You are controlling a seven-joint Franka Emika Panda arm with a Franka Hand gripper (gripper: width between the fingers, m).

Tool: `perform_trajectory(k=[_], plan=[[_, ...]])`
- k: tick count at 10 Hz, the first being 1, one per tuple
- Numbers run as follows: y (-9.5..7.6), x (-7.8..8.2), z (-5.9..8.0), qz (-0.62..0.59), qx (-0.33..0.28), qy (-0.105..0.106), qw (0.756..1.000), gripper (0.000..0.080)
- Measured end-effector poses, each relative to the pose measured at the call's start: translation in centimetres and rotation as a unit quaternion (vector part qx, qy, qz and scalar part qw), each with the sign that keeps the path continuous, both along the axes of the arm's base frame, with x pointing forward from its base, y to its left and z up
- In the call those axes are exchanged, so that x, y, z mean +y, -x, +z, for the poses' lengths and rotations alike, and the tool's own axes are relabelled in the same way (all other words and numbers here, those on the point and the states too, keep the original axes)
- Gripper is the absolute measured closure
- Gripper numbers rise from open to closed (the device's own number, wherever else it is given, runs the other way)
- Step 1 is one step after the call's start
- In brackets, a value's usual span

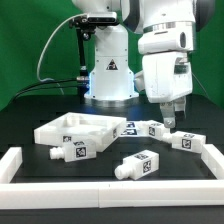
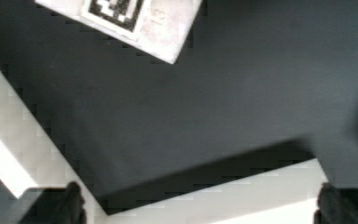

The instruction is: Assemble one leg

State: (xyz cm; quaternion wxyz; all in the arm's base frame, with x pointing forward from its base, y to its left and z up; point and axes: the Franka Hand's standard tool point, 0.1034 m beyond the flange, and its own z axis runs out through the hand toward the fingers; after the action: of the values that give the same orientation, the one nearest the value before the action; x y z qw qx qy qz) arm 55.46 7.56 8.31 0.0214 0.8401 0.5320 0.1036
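While the gripper (image 1: 171, 121) hangs above the dark table (image 1: 106, 150) at the exterior view's right, its fingers (image 2: 51, 206) stand apart, holding nothing. The nearest leg (image 1: 182, 141) lies flat just beneath, untouched. A tagged white piece (image 2: 144, 20), probably another leg, shows in the wrist view.

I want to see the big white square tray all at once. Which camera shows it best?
The exterior view: the tabletop lies whole on the table, rim up. The wrist view shows none of it for sure, only dark table, long white edges and a tagged white corner I cannot identify.
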Motion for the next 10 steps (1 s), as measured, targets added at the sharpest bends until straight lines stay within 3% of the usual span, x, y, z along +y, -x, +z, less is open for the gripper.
perform_trajectory(k=[7,10], plan=[[0.0,0.0,0.0,-0.001,0.001,-0.001,1.000,0.0150],[-0.4,-1.5,0.2,-0.085,0.003,-0.014,0.996,0.0150]])
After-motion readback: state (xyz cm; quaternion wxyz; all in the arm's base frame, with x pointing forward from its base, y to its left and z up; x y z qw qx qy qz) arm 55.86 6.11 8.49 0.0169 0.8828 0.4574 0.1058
